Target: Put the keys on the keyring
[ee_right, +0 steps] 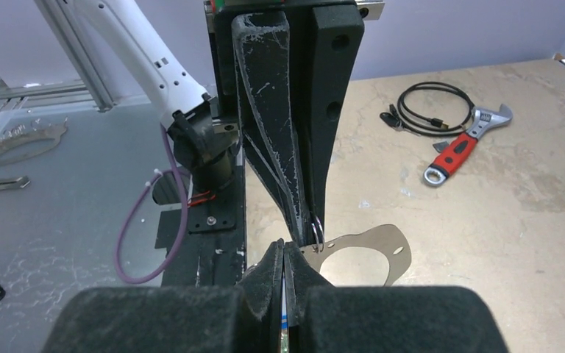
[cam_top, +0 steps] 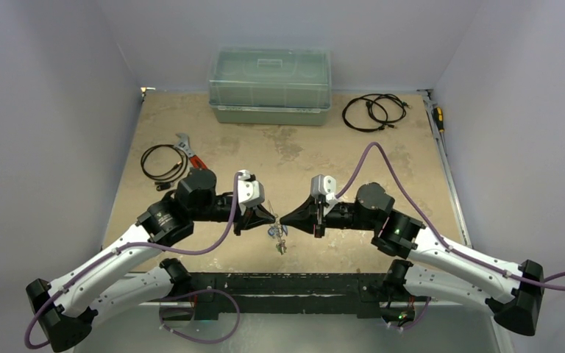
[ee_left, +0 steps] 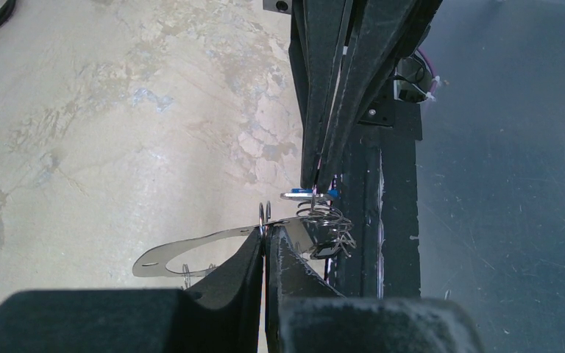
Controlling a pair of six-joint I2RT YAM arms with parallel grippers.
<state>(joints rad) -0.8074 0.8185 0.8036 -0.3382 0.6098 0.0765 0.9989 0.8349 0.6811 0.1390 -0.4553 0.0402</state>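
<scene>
Left gripper (ee_left: 266,234) was found clenched on keyring (ee_left: 191,248), held above table (cam_top: 213,147) at its front edge. Right gripper (ee_right: 285,248) was found clenched, tips met there; its hold could not be told. Keys (cam_top: 280,241) were hung bunched beneath.

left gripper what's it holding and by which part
The left gripper is shut on a small wire ring, its fingers pinching the rim at their tips. A flat silver plate juts out beside the hold; whether it is also gripped cannot be told.

silver keys (cam_top: 280,241), red-handled wrench (ee_right: 457,153), black cable coil (cam_top: 374,112)
</scene>
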